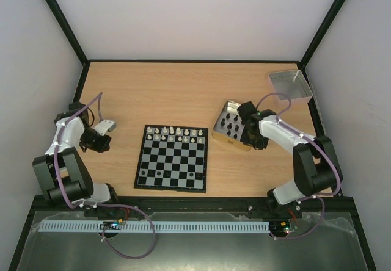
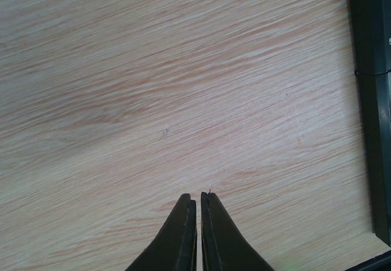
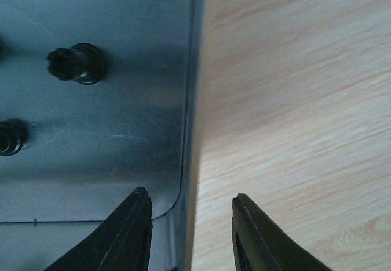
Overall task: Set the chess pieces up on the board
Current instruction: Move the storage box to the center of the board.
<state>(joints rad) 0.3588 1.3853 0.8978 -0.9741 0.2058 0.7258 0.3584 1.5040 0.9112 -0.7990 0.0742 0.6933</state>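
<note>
Metal tin wall (image 3: pixel 190 100) between right fingers (image 3: pixel 131 234)

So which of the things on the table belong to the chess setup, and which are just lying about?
Belongs to the job:
- board
- white pieces on its far rows
- black pieces waiting in the metal tin
- right gripper, open over the tin's edge

Just lying about:
- grey tray at the far right corner

The left arm (image 1: pixel 64 179) and the right arm (image 1: pixel 281 133) pair chunky black joints with white links, a thin purple cable (image 1: pixel 55 161) looping along each. Their fingers (image 2: pixel 180 237) are matte black wedges tapering to blunt tips.
</note>
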